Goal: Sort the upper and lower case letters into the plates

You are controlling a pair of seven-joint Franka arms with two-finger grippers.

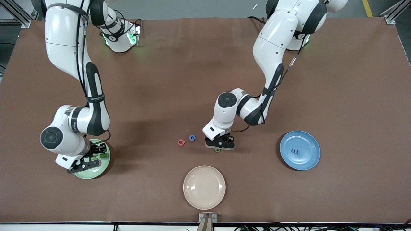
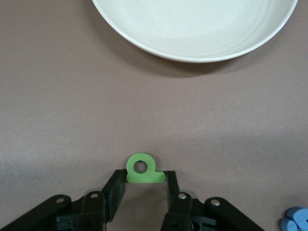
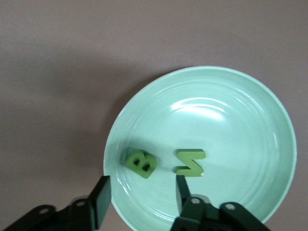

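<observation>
Plastic or foam, by the look of it: the green letter (image 2: 143,170) is lying flat on the desk (image 1: 154,80), small, light and stiff, with a round hole and a straight foot. The left tool (image 1: 220,146) is sitting low around it, fingers (image 2: 113,191) touching or nearly touching the two ends of that foot, but it isn't gripping the letter yet. Those flat ends look like the safest hold; the rounded top would probably slip. The letter is lying near the cream plate (image 1: 204,187), with a red letter (image 1: 181,142) and a blue letter (image 1: 192,138) just beside it toward the right arm's end.

The right tool (image 1: 91,158) is hovering open and empty over the green plate (image 3: 269,96), which is holding a B (image 3: 139,162) and a zigzag letter (image 3: 190,162). The blue plate (image 1: 313,142) is carrying one blue letter (image 1: 295,150).
</observation>
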